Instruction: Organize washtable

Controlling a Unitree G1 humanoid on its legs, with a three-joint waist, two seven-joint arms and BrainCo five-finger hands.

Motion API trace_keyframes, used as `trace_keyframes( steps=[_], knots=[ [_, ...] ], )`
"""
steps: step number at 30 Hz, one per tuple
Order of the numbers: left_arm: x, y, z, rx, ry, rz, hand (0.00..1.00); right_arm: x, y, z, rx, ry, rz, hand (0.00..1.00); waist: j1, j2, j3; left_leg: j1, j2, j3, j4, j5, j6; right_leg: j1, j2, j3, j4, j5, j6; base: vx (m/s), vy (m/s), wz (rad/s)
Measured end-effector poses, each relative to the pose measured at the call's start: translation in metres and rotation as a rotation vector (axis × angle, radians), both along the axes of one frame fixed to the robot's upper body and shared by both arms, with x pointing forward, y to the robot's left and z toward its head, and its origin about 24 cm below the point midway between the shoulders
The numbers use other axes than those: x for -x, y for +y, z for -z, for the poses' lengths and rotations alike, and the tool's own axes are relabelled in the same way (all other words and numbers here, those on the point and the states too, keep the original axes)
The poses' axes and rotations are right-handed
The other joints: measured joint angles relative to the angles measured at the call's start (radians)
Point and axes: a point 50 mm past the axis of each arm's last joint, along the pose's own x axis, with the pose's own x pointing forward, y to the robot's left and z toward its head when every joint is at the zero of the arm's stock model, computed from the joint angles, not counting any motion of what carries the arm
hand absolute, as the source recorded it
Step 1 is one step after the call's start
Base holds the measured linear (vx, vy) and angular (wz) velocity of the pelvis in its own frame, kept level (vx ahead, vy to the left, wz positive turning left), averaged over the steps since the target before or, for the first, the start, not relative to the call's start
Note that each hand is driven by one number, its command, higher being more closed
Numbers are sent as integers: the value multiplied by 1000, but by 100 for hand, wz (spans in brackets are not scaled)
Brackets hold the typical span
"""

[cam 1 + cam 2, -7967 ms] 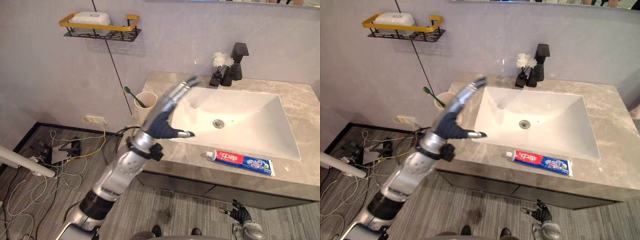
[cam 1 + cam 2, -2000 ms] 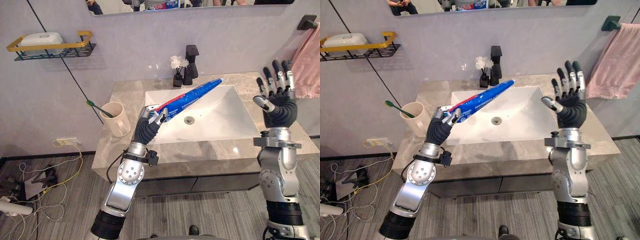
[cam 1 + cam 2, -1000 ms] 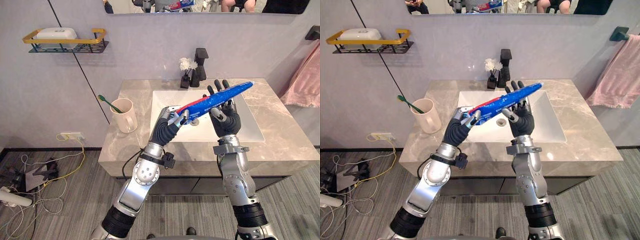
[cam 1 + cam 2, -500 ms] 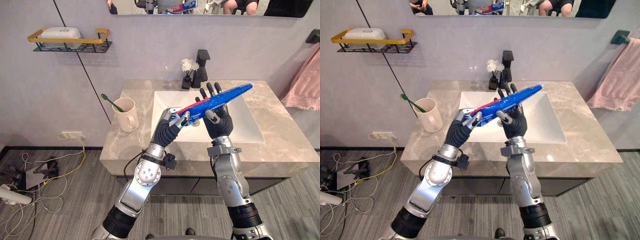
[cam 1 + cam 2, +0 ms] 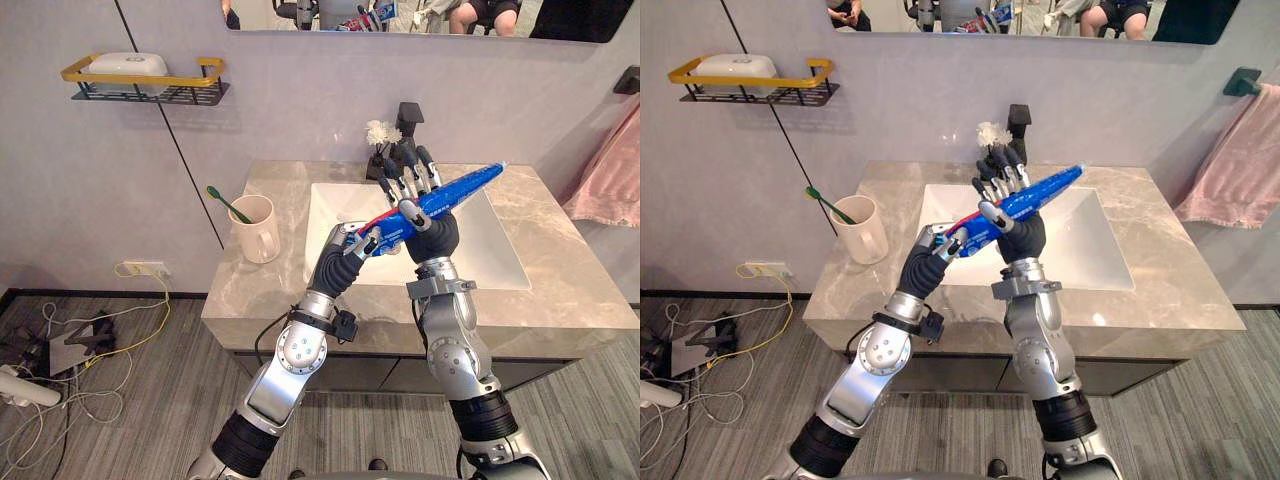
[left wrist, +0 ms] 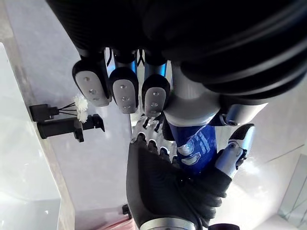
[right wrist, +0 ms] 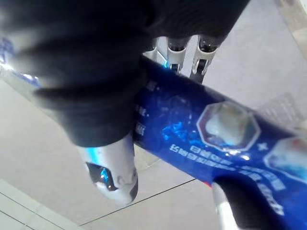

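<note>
Left hand (image 5: 345, 262) grips toothpaste tube (image 5: 455, 192) aloft; right hand (image 5: 434, 234) rests straight-fingered against it.

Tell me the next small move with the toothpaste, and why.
Probably curl the right hand round the toothpaste tube: its fingers stand straight behind the tube's middle, while the left hand alone grips the cap end above the sink. Then the left could let go.

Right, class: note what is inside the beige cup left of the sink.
A green toothbrush leans out of the cup. The cup's wall hides its lower end and anything else at the bottom.
</note>
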Motion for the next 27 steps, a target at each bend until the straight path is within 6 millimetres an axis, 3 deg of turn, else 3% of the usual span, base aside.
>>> trace_keyframes(
  steps=[9,18,19,27],
  knots=[
    [4,-3,15,-18,56,13,100,0,6,-2,10,-2,-31,100,0,-1,1,3,-1,-2,-13,7,2,-2,-1,-2,0,0,0,0,0,0],
    [4,-1,16,-19,58,8,100,0,7,-1,20,-1,-43,100,-1,-3,2,9,-7,-6,-24,16,4,0,-6,-6,0,0,1,0,0,0],
    [3,-1,16,-19,57,5,0,0,7,-1,21,-5,-45,100,-1,-3,2,16,-7,-7,-38,23,3,0,-7,-8,0,-1,1,0,0,0],
    [2,3,13,-15,45,-9,0,-3,-5,-4,14,-17,4,100,-1,-8,5,20,-11,-12,-46,26,4,1,-10,-9,0,-1,1,0,0,0]
  ],
)
